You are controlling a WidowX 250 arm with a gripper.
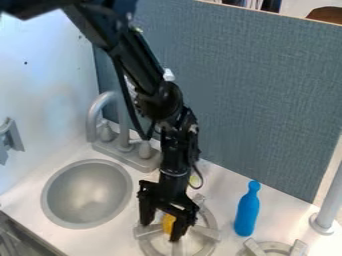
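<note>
A small yellow thing, its full shape and material hard to tell behind the black hardware [168, 223], sits low over the pale grey, round toy stove burner with raised crossing bars [208, 232]. The bars probably prop it up, though whether it rests on them or hangs just above cannot be told. It lies between the two fingers of the black, two-finger pincer [160, 231], closer to the finger on the picture's right, which partly hides it. The pincer stands fairly wide open, with part of the burner showing between the yellow thing and the other finger, so it does not look clamped; light contact with the nearer finger cannot be ruled out. The pincer points down, seemingly so that its fingers can straddle the thing from above.

Beside the burner, a smooth blue bottle shaped like a bowling pin [247, 212] stands on the white countertop [224, 185]. Beyond it is a second grey burner [300, 247]. On the other side are a round grey sink [87, 195] and a curved grey faucet [100, 107]
</note>
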